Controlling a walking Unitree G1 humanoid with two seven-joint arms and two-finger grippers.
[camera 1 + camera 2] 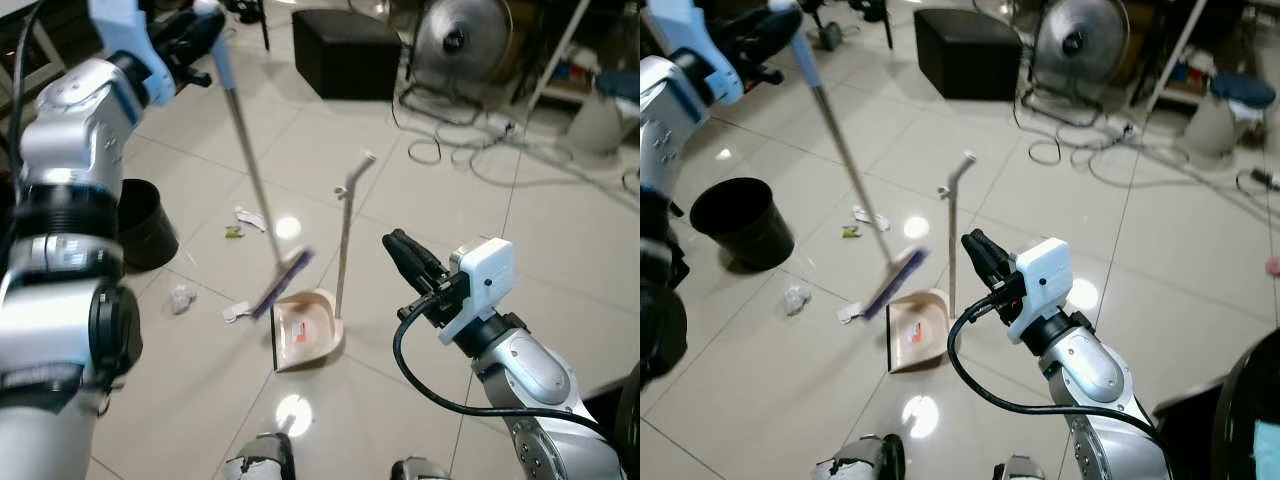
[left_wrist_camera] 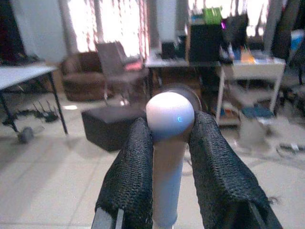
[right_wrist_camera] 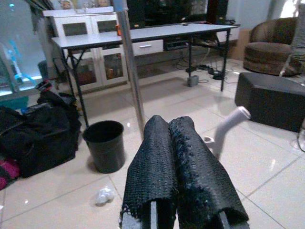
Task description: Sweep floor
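Note:
My left gripper (image 1: 205, 28) is raised at the upper left, shut on the pale blue top of the broom handle (image 2: 169, 143). The broom's metal shaft (image 1: 250, 165) slants down to its purple brush head (image 1: 280, 283), which rests at the mouth of the beige dustpan (image 1: 308, 335). The dustpan stands on the tile floor with its long handle (image 1: 344, 240) upright. My right gripper (image 1: 408, 250) hovers shut and empty just right of that handle. Scraps of paper (image 1: 250, 218) and a crumpled wad (image 1: 181, 298) lie left of the dustpan.
A black waste bin (image 1: 143, 222) stands at the left. Farther back are a black box (image 1: 345, 50), a floor fan (image 1: 462, 40) and loose cables (image 1: 470, 150) on the tiles. The right wrist view shows a grey table (image 3: 143, 36) and black bags (image 3: 43, 124).

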